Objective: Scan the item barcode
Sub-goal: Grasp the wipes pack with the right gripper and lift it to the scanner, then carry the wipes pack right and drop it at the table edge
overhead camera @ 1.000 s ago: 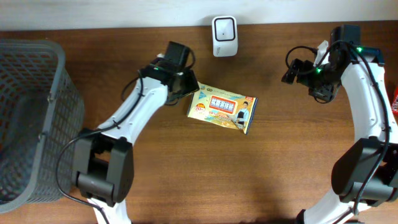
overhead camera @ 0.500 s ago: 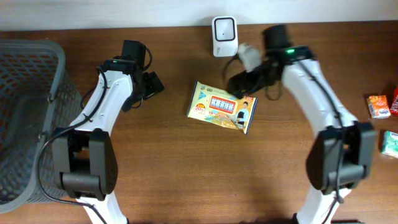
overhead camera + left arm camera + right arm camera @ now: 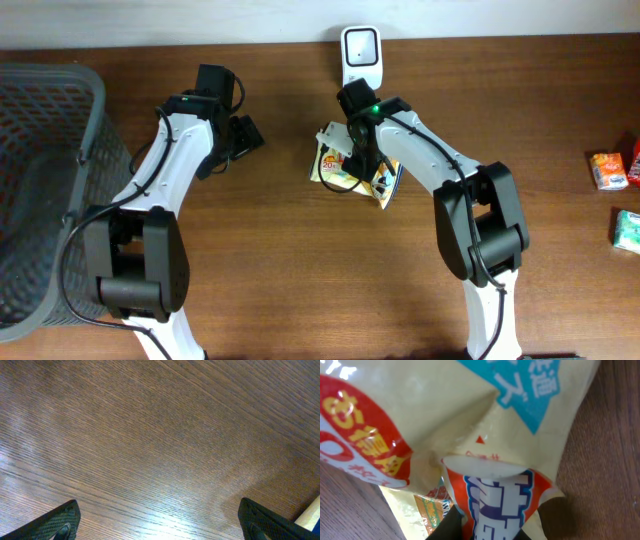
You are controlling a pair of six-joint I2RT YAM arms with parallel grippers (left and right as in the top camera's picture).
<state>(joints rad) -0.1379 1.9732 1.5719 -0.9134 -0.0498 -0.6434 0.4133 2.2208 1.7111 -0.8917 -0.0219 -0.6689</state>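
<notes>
Overhead, my right gripper (image 3: 352, 158) pinches the snack packet (image 3: 388, 182) below the scanner (image 3: 360, 47); its red-and-blue lettering isn't legible. My left gripper (image 3: 243, 136), wide and empty, hangs left of the scanner over the table (image 3: 280, 260).

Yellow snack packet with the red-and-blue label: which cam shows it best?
Overhead: the yellow plastic snack packet shows in outline on the brown wooden table, though the right tool hides its middle. Right wrist gives only a crumpled close-up; left wrist shows bare wood, no packet.
</notes>
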